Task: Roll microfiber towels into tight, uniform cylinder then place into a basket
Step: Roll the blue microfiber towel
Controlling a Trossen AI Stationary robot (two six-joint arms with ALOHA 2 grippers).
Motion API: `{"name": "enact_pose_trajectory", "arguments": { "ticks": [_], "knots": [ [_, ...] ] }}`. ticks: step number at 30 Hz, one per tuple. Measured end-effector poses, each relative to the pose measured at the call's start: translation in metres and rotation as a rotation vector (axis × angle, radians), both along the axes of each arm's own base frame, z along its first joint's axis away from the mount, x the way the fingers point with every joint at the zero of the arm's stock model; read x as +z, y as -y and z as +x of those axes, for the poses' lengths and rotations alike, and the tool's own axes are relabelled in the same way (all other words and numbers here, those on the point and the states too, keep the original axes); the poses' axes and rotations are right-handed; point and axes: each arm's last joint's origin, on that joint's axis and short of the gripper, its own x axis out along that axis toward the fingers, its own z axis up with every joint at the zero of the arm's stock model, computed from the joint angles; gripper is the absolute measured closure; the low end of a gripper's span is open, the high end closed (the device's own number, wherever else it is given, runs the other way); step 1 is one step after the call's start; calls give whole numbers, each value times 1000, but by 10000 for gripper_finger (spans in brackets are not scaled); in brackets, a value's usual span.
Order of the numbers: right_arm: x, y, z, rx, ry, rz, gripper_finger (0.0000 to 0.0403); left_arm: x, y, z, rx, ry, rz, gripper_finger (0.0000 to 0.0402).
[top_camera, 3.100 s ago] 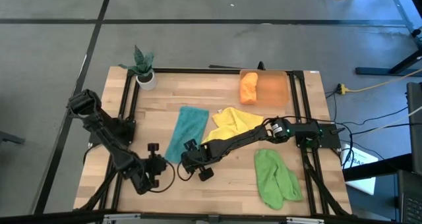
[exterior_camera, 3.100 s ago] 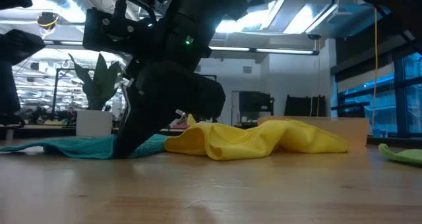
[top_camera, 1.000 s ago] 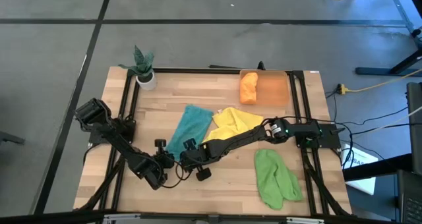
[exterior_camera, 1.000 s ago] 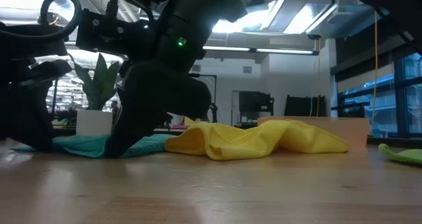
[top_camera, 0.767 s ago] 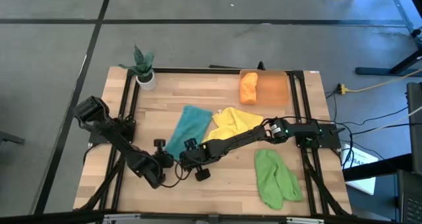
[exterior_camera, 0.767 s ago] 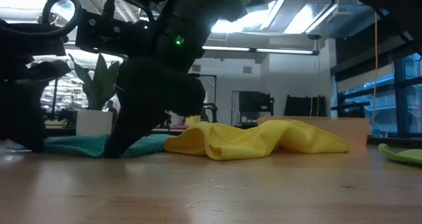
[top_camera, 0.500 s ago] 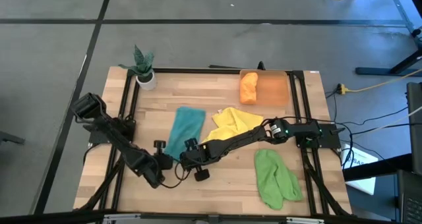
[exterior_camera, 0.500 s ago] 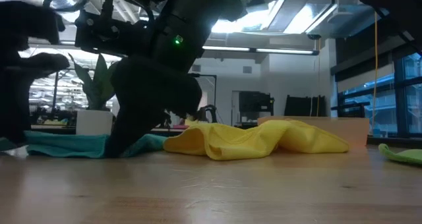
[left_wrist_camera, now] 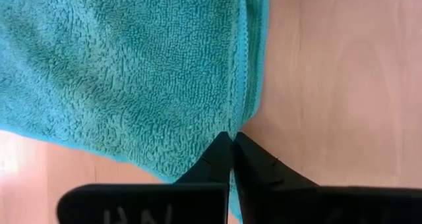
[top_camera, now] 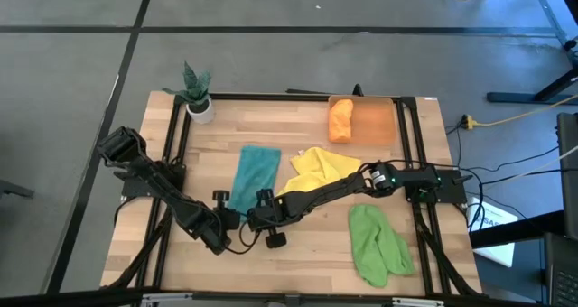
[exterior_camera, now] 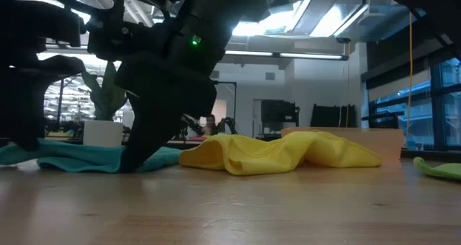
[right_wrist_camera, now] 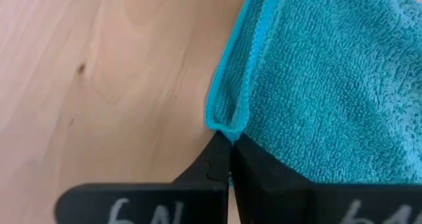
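Both pincers are pressed shut on the near corners of the teal towel (top_camera: 251, 177), the left pincer (top_camera: 227, 218) pinching one hemmed corner and the right pincer (top_camera: 260, 212) the other, each wrist view showing dark fingers closed on the folded edge. Over the past second the left pincer has moved in from beside the towel to its corner, and the cloth, slanted and rumpled moments ago, now lies straighter and flatter on the worktop (top_camera: 307, 253), running away from the pincers toward the far side. That suggests the towel is being squared up for rolling, which has not yet begun. The yellow towel (top_camera: 321, 168) lies heaped just beside it, the green towel (top_camera: 377, 244) well apart toward the right, and an orange towel (top_camera: 340, 119) already sits in the basket (top_camera: 375, 124) at the far edge.
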Motion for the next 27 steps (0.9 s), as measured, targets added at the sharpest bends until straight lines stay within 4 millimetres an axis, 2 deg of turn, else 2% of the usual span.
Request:
{"name": "enact_pose_trajectory", "arguments": {
  "ticks": [11,14,18,23,27],
  "knots": [
    [1,-1,0,6,0,-4,396,1,4,6,-4,74,-31,334],
    [1,-1,0,6,1,-3,396,-4,1,4,-2,103,-3,321],
    [1,-1,0,5,2,-4,396,-13,-1,2,-17,130,-16,317],
    [1,-1,0,2,3,-3,396,-13,0,2,-18,138,-24,317],
    [1,-1,0,-11,4,3,396,-14,0,0,-70,70,-51,317]
  ]
}}
